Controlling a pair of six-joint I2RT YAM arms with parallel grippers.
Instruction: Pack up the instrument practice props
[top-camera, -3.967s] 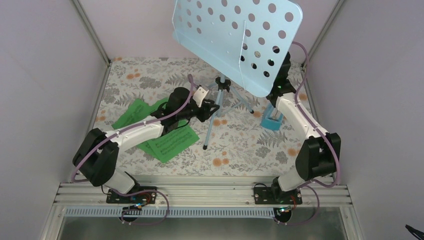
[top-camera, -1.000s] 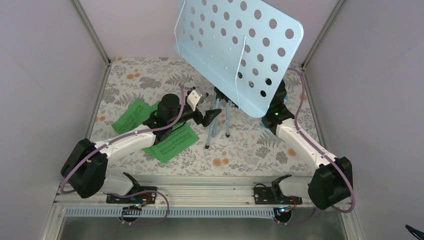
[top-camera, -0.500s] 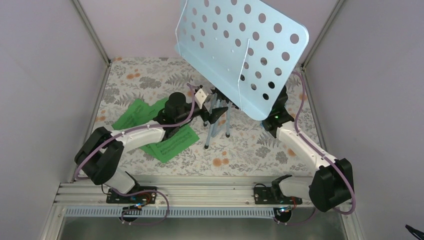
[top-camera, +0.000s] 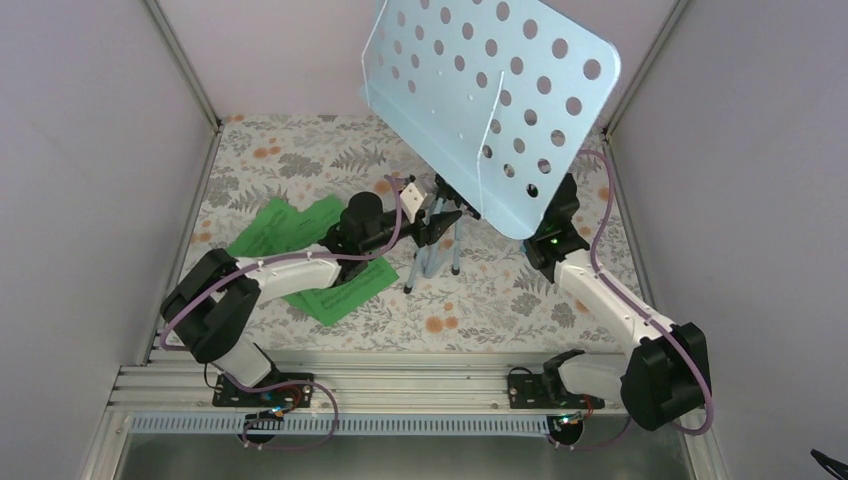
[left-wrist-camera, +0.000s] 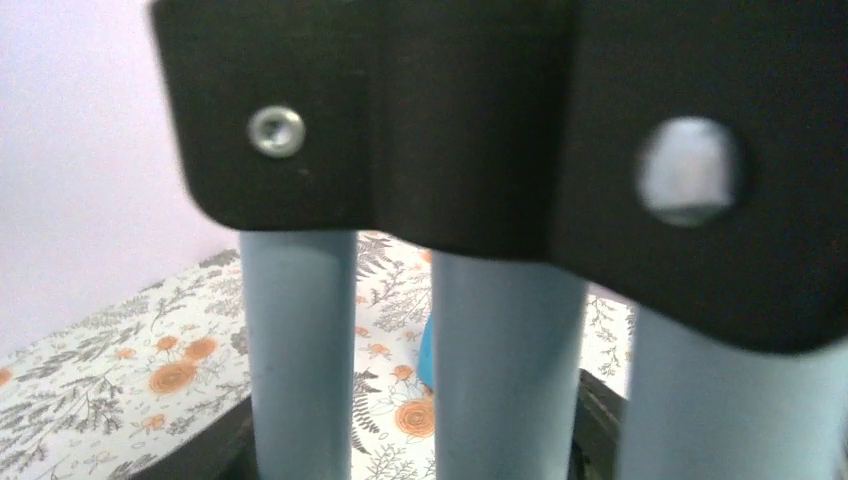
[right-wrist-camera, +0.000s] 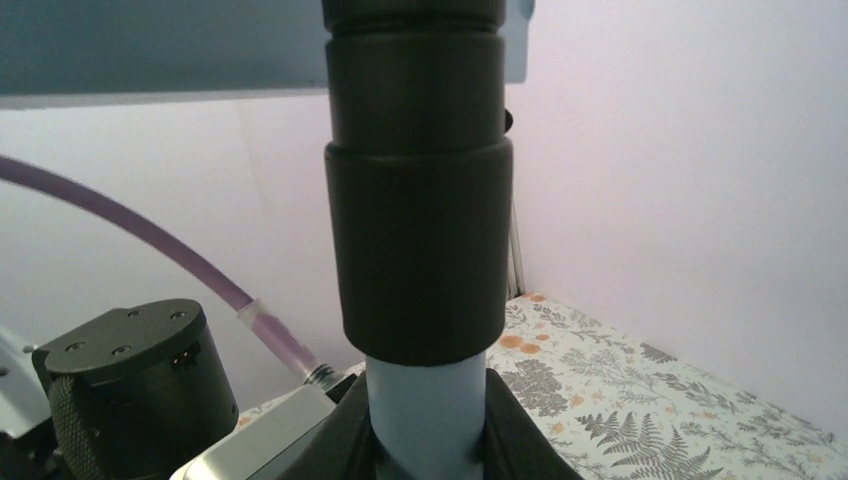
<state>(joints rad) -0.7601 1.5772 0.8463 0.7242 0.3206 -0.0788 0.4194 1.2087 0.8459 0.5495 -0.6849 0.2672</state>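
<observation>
Right gripper (right-wrist-camera: 428, 452) clamps the pole (right-wrist-camera: 428, 395) of the pale blue stand (top-camera: 500, 130), whose punched desk (top-camera: 450, 60) tilts above the floral table (top-camera: 290, 160). Left gripper (top-camera: 434, 223) has its jaws either side of the stand's folded legs (left-wrist-camera: 505, 370), below the black hub (left-wrist-camera: 450, 120). Whether they grip cannot be told. Green pages (top-camera: 345, 290) lie left of the stand, partly under the left arm (top-camera: 290, 268).

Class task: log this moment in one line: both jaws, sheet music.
left jaws: around folded tripod legs, grip unclear | right jaws: shut on stand pole | sheet music: on table
</observation>
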